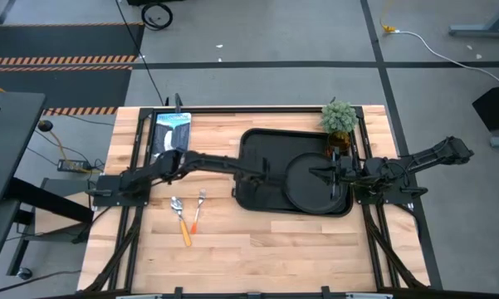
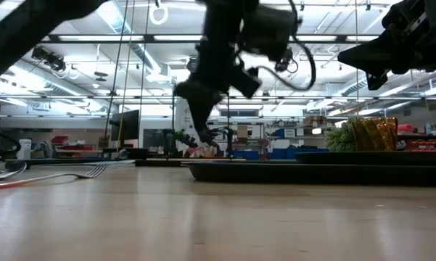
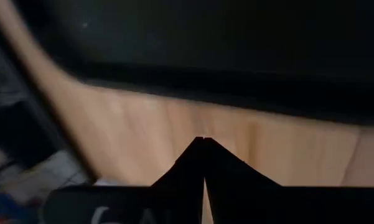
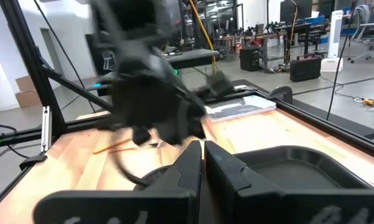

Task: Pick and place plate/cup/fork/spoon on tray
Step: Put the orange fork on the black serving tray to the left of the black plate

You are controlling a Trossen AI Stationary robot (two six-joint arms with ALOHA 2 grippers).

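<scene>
With the plate (image 1: 309, 183) seated in the tray (image 1: 257, 141), both the left gripper (image 1: 264, 177) and right gripper (image 1: 330, 174) hover above it, fingers together, holding nothing, while fork (image 1: 198, 209) and spoon (image 1: 180, 219) await pickup.

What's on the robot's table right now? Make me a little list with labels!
tray: black tray on the wooden table
plate: round black plate inside the tray
cup: amber cup at the tray's far corner, beside a small green plant
fork: fork on the bare wood, outside the tray
spoon: spoon lying next to the fork
left gripper: left gripper shut, over the tray
right gripper: right gripper shut, over the plate
</scene>
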